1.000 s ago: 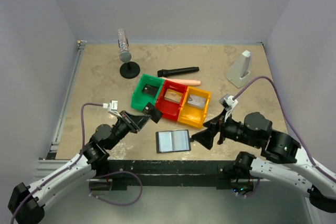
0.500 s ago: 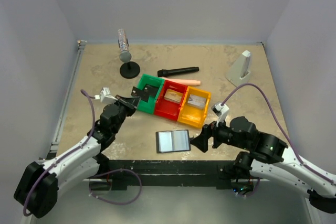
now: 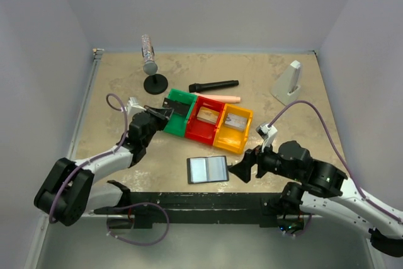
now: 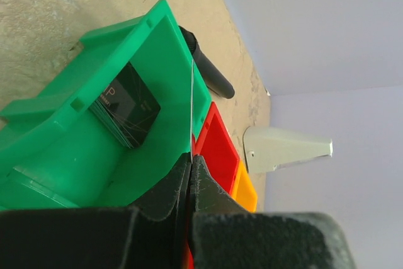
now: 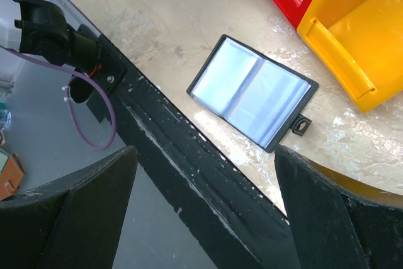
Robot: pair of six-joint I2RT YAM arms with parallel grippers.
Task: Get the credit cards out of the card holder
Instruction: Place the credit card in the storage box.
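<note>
Card holder (image 3: 207,169) open, lower centre; right end effector (image 3: 240,171) wide; left end effector (image 4: 190,159) pinches card (image 4: 191,105) (edge-on) over green bin (image 3: 171,124).

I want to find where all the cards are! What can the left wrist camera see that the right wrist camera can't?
Only the left wrist view: the green plastic bin with a dark card inside, the shut left gripper pinching a thin card seen edge-on, a black marker-like stick and a white wedge-shaped stand.
Only the right wrist view: the open black folding card holder, bluish-grey inside, lying flat, and the open right gripper.
Both: the red plastic bin, the yellow plastic bin and the beige table.
</note>
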